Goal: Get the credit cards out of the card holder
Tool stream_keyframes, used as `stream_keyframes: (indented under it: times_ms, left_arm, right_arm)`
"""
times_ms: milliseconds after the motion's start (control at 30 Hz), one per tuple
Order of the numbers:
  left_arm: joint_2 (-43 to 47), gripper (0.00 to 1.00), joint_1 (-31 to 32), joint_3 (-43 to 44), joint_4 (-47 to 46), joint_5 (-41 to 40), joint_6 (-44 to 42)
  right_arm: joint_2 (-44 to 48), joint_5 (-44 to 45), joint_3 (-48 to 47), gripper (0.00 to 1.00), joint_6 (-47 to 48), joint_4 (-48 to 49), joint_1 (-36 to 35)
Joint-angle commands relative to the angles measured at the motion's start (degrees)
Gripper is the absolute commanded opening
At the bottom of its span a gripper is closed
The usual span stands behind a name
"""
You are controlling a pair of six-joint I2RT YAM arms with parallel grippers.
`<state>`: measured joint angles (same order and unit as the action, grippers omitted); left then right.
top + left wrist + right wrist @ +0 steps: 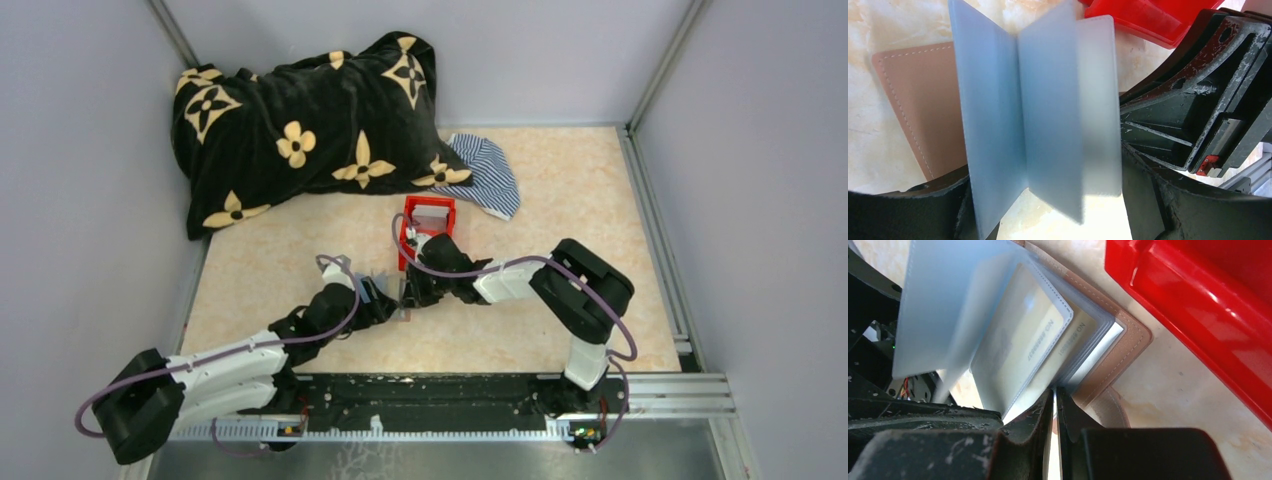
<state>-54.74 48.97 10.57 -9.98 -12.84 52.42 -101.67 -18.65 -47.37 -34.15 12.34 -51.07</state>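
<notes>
Your right pincer [1054, 405], shut to a slit, nips a pale edge of the card holder [1120, 347], open on the counter [1168, 405]. Your left pincer [1045, 210] stands wide around its fanned sleeves [1048, 115]. Tan credit cards [1023, 335] sit inside them; just beyond, a red bin [1198, 305].
</notes>
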Motion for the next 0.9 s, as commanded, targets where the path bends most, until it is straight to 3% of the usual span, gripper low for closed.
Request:
stream_keyframes:
  times_ms: [0,233,500,867]
  left_arm:
    - [-1.2,0.82,0.6,-3.3,7.9,6.5,1.0]
    - [-1.8,0.84,0.6,-2.7,8.5,6.6,0.2]
    - [3.5,0.86,0.8,3.6,19.1,4.3,-2.5]
    - [3.6,0.87,0.8,2.1,17.0,5.5,-1.8]
  right_arm:
    - [-1.2,-7.3,-4.2,0.11,-3.0,13.2,-2.2]
    - [0.9,-7.3,-2.6,0.11,-4.0,15.9,-2.0]
    - [-0.8,-8.2,-1.5,0.1,-4.6,18.0,-1.8]
    - [-4.6,-10.7,-6.0,0.1,-3.7,16.6,-2.2]
